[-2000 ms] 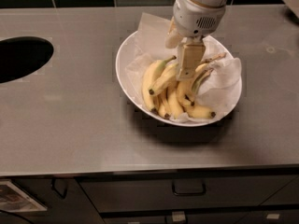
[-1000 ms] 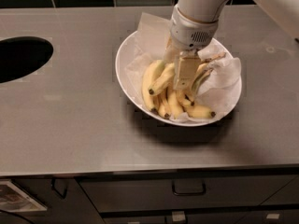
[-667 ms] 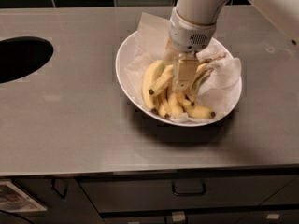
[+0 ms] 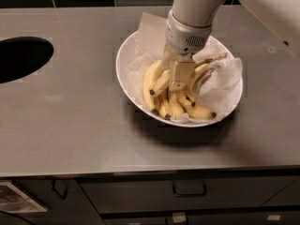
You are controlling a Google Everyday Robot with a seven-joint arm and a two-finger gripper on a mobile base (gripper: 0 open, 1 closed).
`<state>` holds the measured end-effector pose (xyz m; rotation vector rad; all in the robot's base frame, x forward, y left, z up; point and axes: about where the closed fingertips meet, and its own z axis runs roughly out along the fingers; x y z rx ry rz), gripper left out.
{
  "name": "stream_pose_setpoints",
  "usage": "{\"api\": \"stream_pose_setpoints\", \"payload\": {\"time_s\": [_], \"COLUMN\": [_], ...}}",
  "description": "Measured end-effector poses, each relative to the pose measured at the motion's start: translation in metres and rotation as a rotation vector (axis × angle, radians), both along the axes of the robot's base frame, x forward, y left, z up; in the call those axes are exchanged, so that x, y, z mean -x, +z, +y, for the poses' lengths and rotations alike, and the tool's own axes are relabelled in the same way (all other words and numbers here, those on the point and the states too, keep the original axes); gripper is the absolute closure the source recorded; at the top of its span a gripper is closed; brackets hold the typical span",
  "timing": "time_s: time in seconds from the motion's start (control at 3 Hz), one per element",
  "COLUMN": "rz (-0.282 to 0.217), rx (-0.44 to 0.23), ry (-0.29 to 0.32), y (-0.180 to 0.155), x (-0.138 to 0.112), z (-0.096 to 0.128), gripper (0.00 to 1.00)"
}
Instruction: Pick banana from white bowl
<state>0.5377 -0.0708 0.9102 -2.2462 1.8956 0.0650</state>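
The white bowl [image 4: 127, 55] is wide and shallow, lined with crumpled white paper, and sits in the middle of the grey counter. It holds a bunch of plump yellow bananas [image 4: 161, 97]. A slender, slightly greenish banana [image 4: 202, 78] with a long brownish stem lies at the right of the bunch, its stem pointing to the upper right. My gripper [image 4: 180, 77] hangs from the white arm, low inside the bowl and down among the bananas. It is just left of the slender banana and hides part of the bunch.
A dark round hole [image 4: 21, 57] is cut into the counter at the far left. Dark tiles run along the back wall. Drawers with handles [image 4: 189, 190] sit below the counter's front edge.
Over the last two seconds my gripper has dropped a little lower and slightly left into the bananas. The bananas and the bowl have not visibly moved.
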Motion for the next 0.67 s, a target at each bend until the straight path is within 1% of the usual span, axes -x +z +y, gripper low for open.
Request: {"api": "stream_pose_setpoints", "payload": {"time_s": [0.67], "rz": [0.007], "rx": [0.009], "ry": [-0.004], "y": [-0.0048], "x": [-0.0019], "z": [0.0005], "gripper": [0.46]}}
